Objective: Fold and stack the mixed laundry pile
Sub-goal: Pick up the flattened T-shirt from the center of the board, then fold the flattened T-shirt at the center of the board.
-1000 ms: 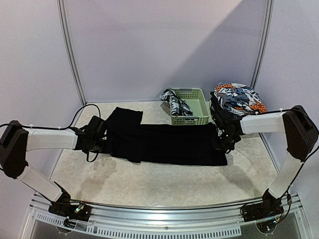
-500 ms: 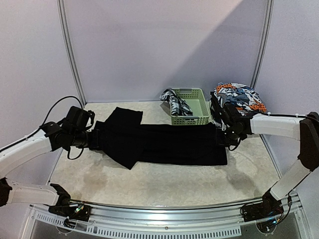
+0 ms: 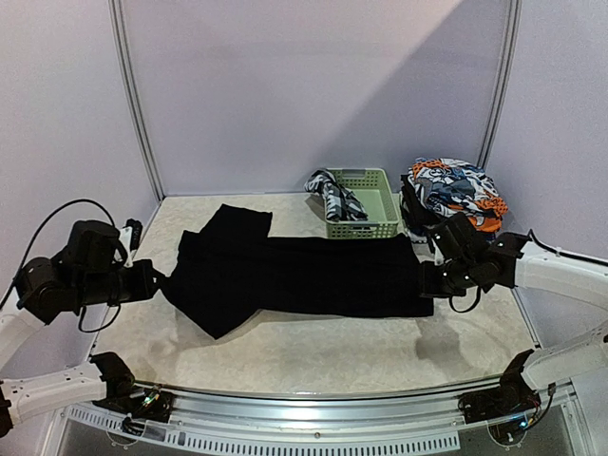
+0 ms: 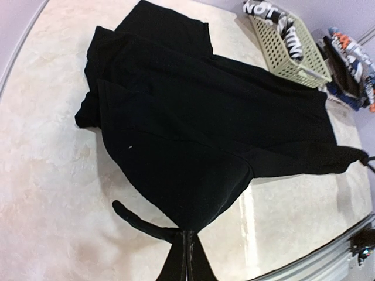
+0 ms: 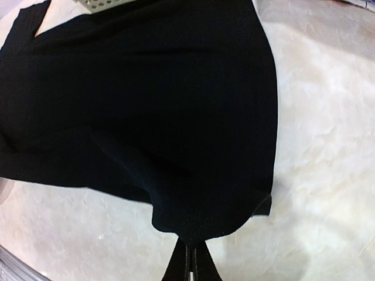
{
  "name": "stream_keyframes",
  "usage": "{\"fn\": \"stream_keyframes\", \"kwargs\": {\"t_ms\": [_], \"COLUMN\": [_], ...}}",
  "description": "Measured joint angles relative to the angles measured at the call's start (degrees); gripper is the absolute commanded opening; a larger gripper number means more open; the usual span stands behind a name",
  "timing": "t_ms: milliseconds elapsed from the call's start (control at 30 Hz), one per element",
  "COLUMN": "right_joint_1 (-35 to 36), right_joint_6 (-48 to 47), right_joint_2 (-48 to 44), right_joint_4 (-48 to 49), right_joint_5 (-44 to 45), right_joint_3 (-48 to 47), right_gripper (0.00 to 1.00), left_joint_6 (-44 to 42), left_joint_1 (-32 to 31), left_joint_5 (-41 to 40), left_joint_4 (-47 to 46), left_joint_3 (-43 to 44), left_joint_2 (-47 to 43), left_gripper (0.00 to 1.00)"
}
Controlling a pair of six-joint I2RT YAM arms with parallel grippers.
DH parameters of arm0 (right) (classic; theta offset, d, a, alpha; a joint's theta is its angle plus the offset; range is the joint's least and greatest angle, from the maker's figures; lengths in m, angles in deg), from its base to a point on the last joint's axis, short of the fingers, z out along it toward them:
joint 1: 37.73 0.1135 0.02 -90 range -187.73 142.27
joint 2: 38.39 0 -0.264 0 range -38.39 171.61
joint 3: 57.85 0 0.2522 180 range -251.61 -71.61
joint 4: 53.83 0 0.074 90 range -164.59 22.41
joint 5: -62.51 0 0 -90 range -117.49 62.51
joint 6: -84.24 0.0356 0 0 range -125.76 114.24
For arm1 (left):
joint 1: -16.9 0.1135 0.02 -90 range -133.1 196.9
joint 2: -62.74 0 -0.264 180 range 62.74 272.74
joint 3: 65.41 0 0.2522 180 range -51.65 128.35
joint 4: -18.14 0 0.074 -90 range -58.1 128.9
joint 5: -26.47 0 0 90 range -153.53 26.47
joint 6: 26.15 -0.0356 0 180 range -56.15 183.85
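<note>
Table: pale marbled top, walled at the rear and at both sides.
Black cloth: spread lengthwise across the middle of the top, left to right; left part doubled over in overlapping layers, with one corner pointing toward the near edge.
Basket: pale green, slotted, at the rear, just behind the cloth's far edge.
Checked shirt: black and white with white lettering, draped over the basket's left rim.
Printed pieces: orange, blue and white, heaped at the right rear corner on darker fabric, just right of the basket.
</note>
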Motion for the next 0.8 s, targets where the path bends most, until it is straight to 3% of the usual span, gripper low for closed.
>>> {"fn": "stream_keyframes", "kwargs": {"t_ms": [333, 800], "right_joint_1": [10.0, 14.9], "right_joint_6": [8.7, 17.7], "right_joint_2": [-12.1, -26.6], "right_joint_4": [-5.5, -13.0], "right_joint_5": [2.9, 3.5], "right_joint_3": [7.3, 12.0], "right_gripper": [0.00, 0.00], "left_joint_6": [6.6, 11.8], "left_joint_1": [-0.3, -0.3], "left_joint_5": [2.2, 3.2], "left_joint_4": [8.5, 17.1], "left_joint_3": [0.5, 4.1], "left_joint_2": [-13.9, -20.1], "left_gripper": [0.00, 0.00]}}
